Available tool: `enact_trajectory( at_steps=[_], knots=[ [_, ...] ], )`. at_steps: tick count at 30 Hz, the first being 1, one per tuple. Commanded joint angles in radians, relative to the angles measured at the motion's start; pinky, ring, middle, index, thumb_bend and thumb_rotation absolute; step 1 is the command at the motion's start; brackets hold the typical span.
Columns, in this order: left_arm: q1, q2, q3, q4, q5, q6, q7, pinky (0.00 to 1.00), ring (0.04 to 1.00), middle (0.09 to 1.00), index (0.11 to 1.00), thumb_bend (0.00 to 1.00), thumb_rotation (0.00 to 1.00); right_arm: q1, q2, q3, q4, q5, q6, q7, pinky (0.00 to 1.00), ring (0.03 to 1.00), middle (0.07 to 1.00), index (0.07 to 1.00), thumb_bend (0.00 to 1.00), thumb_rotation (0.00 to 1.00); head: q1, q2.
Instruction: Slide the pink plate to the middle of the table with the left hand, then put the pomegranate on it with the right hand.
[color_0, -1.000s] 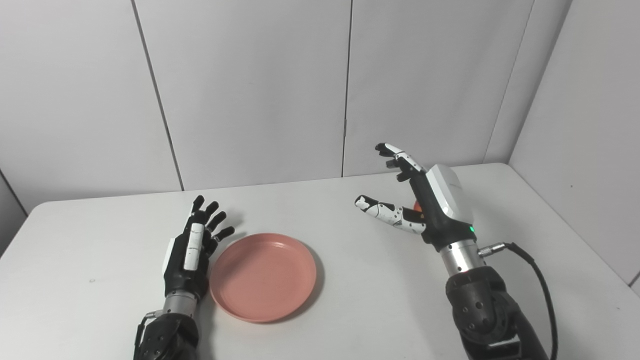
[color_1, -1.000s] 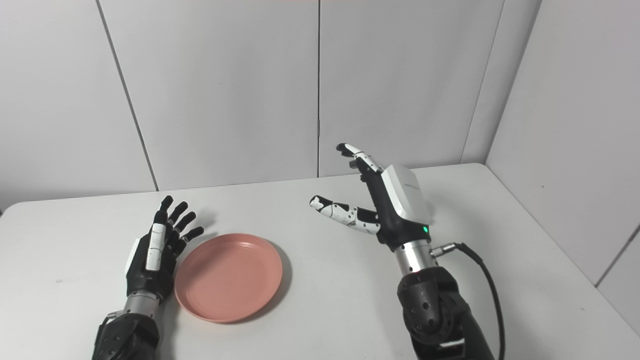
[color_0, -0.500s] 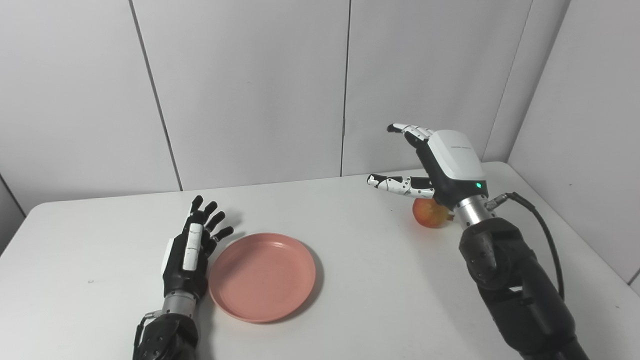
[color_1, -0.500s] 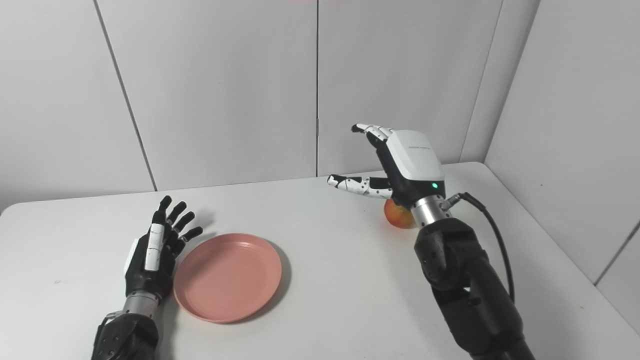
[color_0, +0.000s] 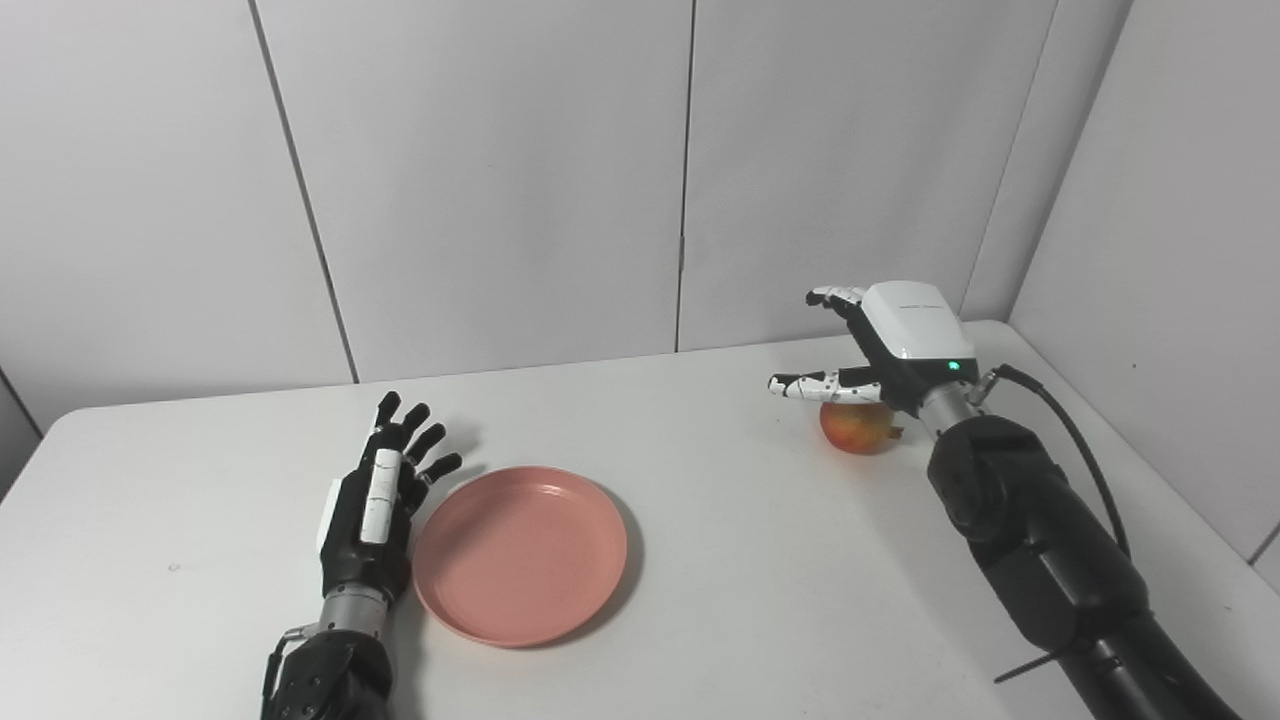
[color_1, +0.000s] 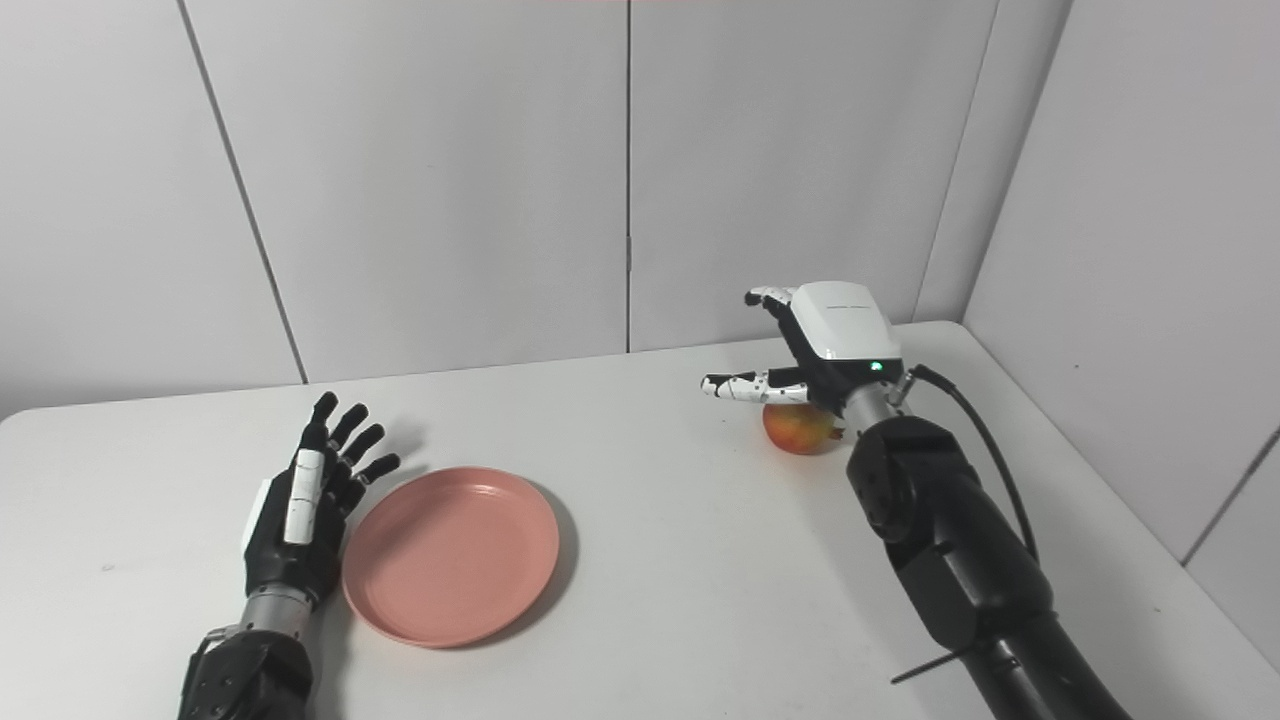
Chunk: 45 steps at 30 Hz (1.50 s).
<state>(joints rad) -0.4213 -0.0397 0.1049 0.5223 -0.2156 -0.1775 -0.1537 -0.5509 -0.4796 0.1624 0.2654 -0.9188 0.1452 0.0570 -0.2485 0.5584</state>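
Note:
The pink plate (color_0: 520, 552) lies flat on the white table (color_0: 740, 560), left of the middle. My left hand (color_0: 378, 500) is open with its fingers spread, resting on edge against the plate's left rim. The pomegranate (color_0: 856, 428), red and yellow, sits at the far right of the table. My right hand (color_0: 880, 350) is open, palm down, just above the pomegranate, with its thumb (color_0: 815, 383) reaching left over the fruit. It also shows in the right eye view (color_1: 825, 345). The hand hides the fruit's top.
Grey wall panels stand behind the table and along its right side. A black cable (color_0: 1070, 430) runs from the right wrist along the forearm.
My right hand has moved away from me and to the right, uncovering the pomegranate, then lowered to just over it. The left hand and plate have stayed in place. The camera shifted slightly.

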Motion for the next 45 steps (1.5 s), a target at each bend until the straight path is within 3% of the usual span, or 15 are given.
enact_trajectory(
  at_steps=[1,17,37,45],
  knots=[
    [0.057,-0.022,-0.011,0.039,-0.008,-0.014,-0.013,0.76,0.892,0.931,0.987,0.96,0.78,-0.072,-0.026,0.0,0.016,0.001,0.01,-0.03,0.69,0.761,0.791,0.774,0.83,0.81,0.001,0.0],
    [0.071,-0.026,-0.014,0.012,-0.014,0.008,-0.009,0.75,0.888,0.929,0.989,0.96,0.77,-0.151,-0.003,0.055,0.275,0.053,0.037,-0.075,0.62,0.729,0.783,0.778,0.82,0.82,0.013,0.012],
    [0.072,-0.024,-0.016,0.004,-0.02,0.02,-0.014,0.72,0.882,0.921,0.99,0.98,0.76,-0.063,-0.002,0.069,0.227,0.112,0.093,-0.054,0.55,0.711,0.78,0.77,0.81,0.81,0.015,0.029],
    [0.075,-0.027,-0.016,-0.011,-0.019,0.034,-0.009,0.71,0.882,0.925,0.987,0.98,0.76,-0.044,0.003,0.082,0.234,0.119,0.11,-0.064,0.52,0.655,0.736,0.74,0.8,0.77,0.018,0.034]
  ],
)
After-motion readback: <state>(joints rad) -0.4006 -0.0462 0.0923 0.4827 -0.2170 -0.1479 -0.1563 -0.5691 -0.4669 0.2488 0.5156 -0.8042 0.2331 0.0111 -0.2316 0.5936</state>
